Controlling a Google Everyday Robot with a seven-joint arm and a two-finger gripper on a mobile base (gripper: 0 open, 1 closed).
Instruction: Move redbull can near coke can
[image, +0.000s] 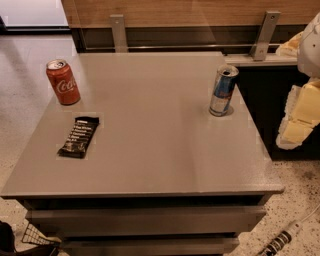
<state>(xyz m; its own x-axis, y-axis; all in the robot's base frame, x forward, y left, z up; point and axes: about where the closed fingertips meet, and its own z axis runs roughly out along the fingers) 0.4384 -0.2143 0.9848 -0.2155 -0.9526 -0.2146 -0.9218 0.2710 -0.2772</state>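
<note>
The redbull can (223, 90) is slim, blue and silver, and stands upright near the right edge of the grey table (150, 145). The coke can (63, 81) is red with white script and stands upright at the table's far left corner. The two cans are far apart, nearly the table's width. My gripper (300, 117) shows as white and pale yellow parts at the right edge of the view, off the table and to the right of the redbull can, touching nothing.
A dark snack bar wrapper (79, 136) lies flat on the left side of the table, in front of the coke can. A wooden wall with metal brackets (265, 34) runs behind the table. A drawer front lies below the table's front edge.
</note>
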